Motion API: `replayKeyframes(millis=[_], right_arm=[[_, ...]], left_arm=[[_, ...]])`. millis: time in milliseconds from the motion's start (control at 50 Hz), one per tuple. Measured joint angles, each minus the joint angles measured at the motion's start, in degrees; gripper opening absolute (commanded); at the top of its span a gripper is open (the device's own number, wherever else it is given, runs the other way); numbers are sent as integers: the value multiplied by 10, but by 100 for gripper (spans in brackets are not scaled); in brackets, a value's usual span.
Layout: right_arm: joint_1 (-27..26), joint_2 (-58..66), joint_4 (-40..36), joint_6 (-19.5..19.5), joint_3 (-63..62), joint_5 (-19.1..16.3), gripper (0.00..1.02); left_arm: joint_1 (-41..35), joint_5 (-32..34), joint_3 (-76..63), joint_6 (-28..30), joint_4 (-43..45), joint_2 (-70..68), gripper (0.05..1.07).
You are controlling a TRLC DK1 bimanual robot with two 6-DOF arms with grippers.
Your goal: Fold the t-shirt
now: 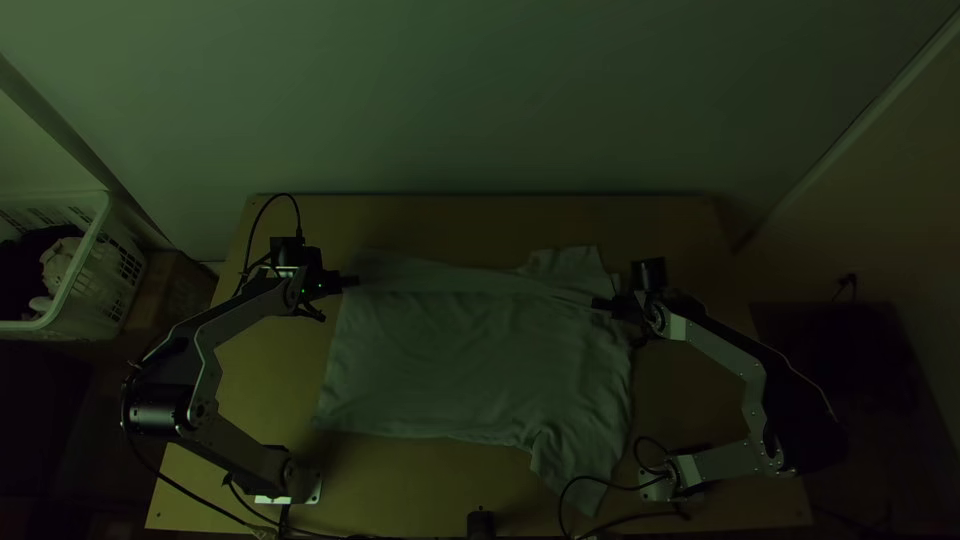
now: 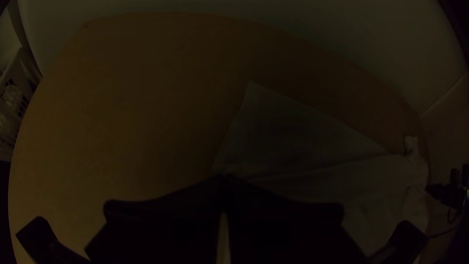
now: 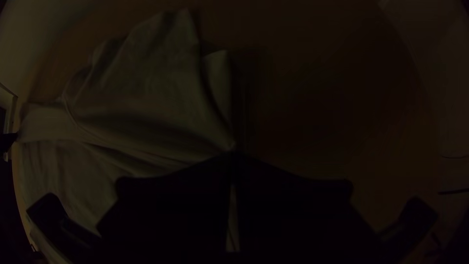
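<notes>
T-shirt (image 1: 450, 365) on table (image 1: 480, 225), basket (image 1: 82, 262) left of table; wall (image 1: 480, 100) behind

Top view: high, steeply down on table (image 1: 690, 400); both wrist views: low, close, angled down (sharing t-shirt (image 1: 450, 350)).

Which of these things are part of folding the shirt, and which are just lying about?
For the job:
T-shirt
Left end effector, shut on it
Right end effector, shut on it

Lying about:
White basket, left
Cloth inside
Small black object at the table's near edge

Arms (image 1: 720, 349), two | links (image 1: 245, 312): angular, silver-grey | joints (image 1: 160, 410): black | cables (image 1: 283, 195): thin, black | screws (image 1: 752, 412): small | lights (image 1: 304, 291): green, left arm (image 1: 235, 445)
</notes>
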Motion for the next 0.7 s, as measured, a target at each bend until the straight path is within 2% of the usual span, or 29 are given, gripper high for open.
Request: replayKeyframes(millis=[100,180,200,260,380,580,700], right_arm=[[0,0,1,0,0,4,24],[-3,-2,0,-2,0,6,47],[-3,-3,0,-2,0,7,53],[-3,-13,-3,-3,-2,10,68],[-2,-52,-35,-6,-4,10,81],[1,-113,-121,-9,-2,10,88],[3,-148,-176,-26,-1,10,92]], left_arm=[[0,0,-1,0,8,0,67],[2,0,-1,1,9,0,98],[2,0,-1,2,8,0,102],[2,0,0,3,-6,0,103],[2,0,1,7,-40,0,103],[0,3,1,7,-72,-58,102],[-5,4,1,10,-103,-112,102]])
